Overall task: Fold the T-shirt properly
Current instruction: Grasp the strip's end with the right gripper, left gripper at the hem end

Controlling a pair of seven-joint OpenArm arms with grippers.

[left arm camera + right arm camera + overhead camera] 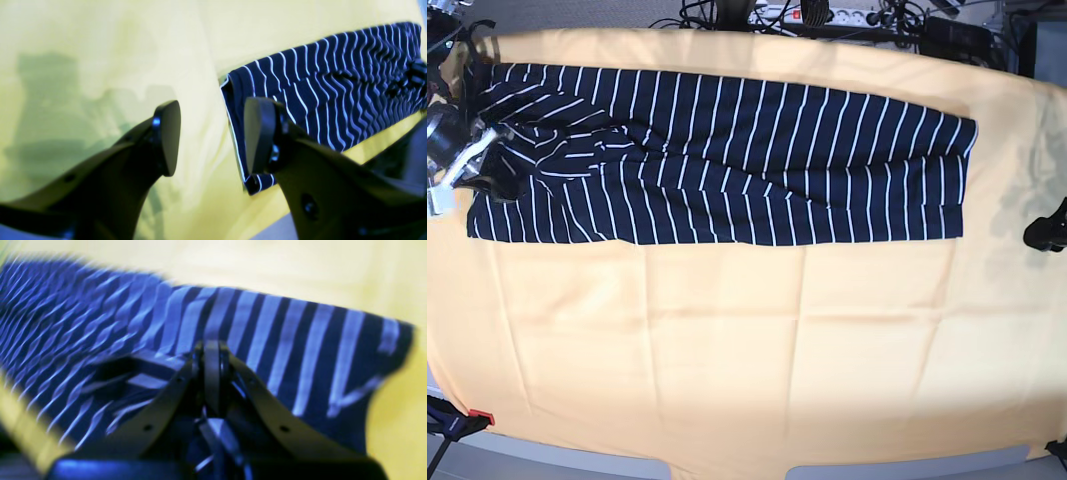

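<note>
The T-shirt (727, 160) is dark navy with thin white stripes. It lies as a long folded band across the far part of the table, and it also shows in the left wrist view (333, 86) and the right wrist view (300, 356). My right gripper (213, 373) is shut but empty; in the base view (492, 183) it sits at the band's left end. My left gripper (213, 140) is open and empty. It hovers over the yellow cover just past the shirt's right end, at the right edge of the base view (1042, 235).
A yellow cloth (747, 340) covers the whole table. Cables and a power strip (827, 15) lie behind the far edge. A red-tipped clamp (467, 420) sits at the near left corner. The right wrist view is blurred.
</note>
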